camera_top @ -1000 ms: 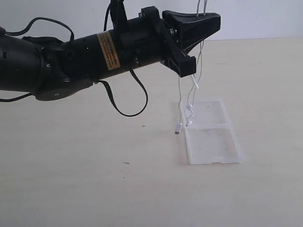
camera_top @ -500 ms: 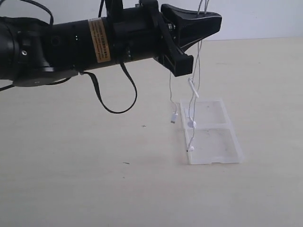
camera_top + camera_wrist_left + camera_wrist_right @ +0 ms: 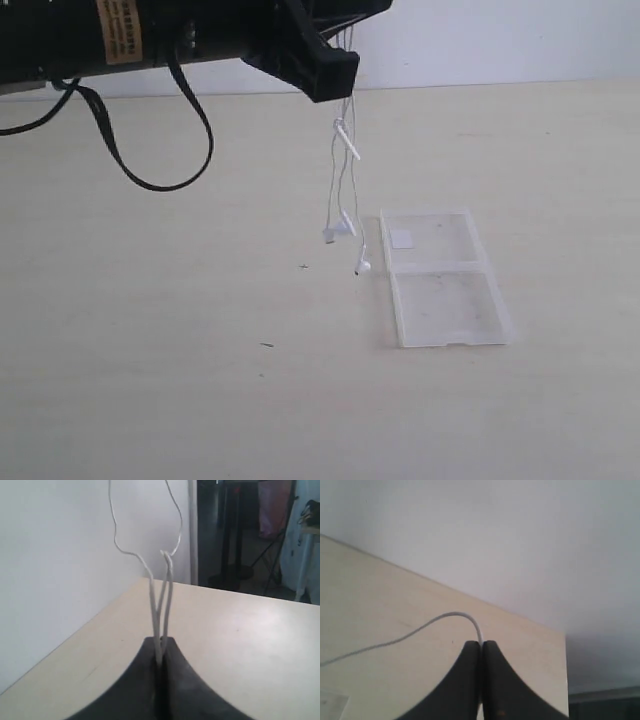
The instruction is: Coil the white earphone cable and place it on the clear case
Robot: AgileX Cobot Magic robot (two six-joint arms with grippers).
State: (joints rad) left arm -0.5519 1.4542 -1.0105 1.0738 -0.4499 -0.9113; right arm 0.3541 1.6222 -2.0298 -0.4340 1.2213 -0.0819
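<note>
Cable: white earphone cable dangles beneath left gripper, pinched in its closed jaws.
Other end: right gripper clamps it too.
Change: cable now hangs left of clear case, no longer over it.

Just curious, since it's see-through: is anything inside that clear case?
Only a small white sticker in one half of the case. The cable hangs beside it from the shut left gripper, not inside. Clear plastic hides nothing.

Dangling white earphone cable beside clear case; open tabletop around
</note>
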